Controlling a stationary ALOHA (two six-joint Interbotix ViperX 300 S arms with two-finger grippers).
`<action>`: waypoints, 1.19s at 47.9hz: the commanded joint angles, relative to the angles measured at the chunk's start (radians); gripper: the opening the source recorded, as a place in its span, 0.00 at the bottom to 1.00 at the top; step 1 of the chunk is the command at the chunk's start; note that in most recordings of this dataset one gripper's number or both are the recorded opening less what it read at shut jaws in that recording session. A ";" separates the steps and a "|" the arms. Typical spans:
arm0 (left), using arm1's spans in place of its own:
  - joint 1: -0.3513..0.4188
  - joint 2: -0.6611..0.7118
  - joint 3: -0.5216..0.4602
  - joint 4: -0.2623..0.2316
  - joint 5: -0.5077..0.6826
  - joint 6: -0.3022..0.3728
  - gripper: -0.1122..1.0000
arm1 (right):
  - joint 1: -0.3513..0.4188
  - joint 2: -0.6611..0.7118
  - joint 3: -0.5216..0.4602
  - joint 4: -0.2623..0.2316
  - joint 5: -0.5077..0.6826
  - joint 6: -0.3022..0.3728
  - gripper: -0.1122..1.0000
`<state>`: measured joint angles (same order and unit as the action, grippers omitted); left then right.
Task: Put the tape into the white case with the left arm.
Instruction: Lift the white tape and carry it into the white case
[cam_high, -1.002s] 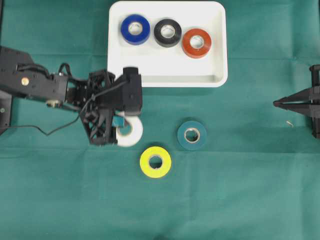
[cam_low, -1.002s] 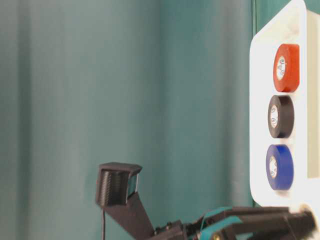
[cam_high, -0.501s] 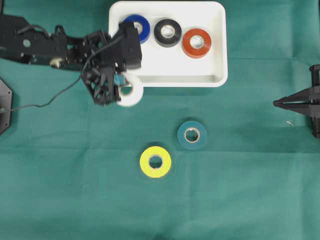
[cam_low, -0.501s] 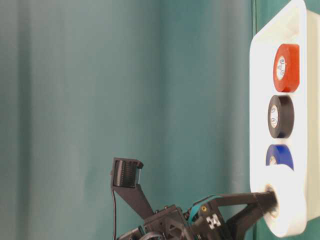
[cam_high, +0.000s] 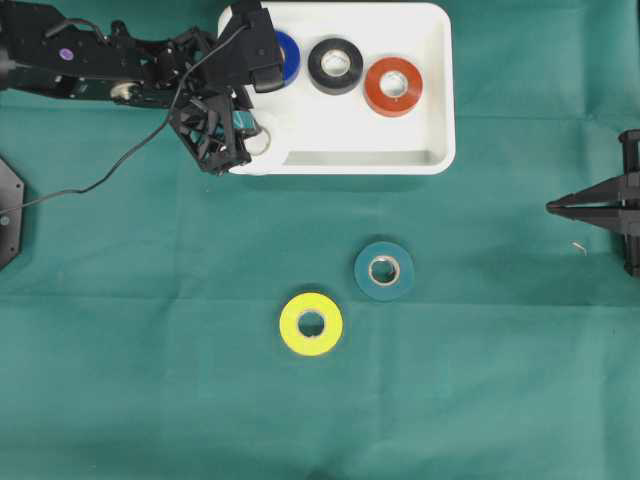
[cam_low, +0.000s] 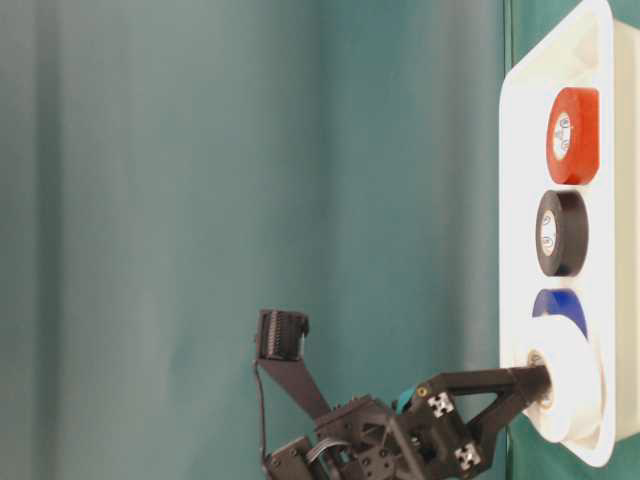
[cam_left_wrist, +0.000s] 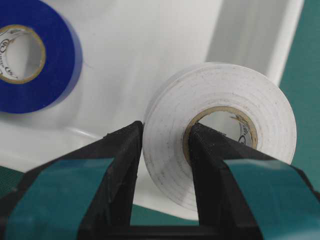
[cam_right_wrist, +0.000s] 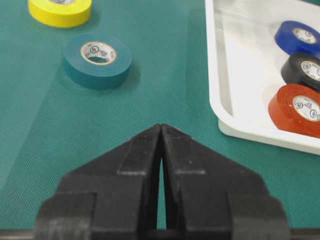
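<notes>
My left gripper is shut on a white tape roll, one finger through its core and the other against its outer wall. The roll hangs tilted over the near-left corner of the white case. Inside the case lie a blue roll, partly under my arm, a black roll and a red roll. My right gripper stays shut and empty at the far right.
A teal roll and a yellow roll lie flat on the green cloth below the case. The left arm's thin black cable trails over the cloth at the left.
The left arm carried the white roll across from above the cloth beside the yellow roll to over the case's near-left corner. The right arm has not moved.
</notes>
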<state>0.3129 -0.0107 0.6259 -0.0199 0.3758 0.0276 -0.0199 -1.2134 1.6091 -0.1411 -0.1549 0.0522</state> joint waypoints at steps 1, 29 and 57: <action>0.023 0.000 -0.032 0.002 -0.018 0.002 0.34 | -0.002 0.008 -0.009 -0.002 -0.008 0.000 0.02; 0.075 0.057 -0.080 0.000 -0.064 0.074 0.34 | -0.002 0.008 -0.009 -0.002 -0.008 0.000 0.02; 0.052 0.008 -0.060 0.000 -0.066 0.071 0.86 | -0.002 0.006 -0.009 -0.002 -0.008 0.000 0.02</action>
<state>0.3774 0.0430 0.5706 -0.0199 0.3145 0.0997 -0.0199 -1.2134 1.6091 -0.1411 -0.1549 0.0522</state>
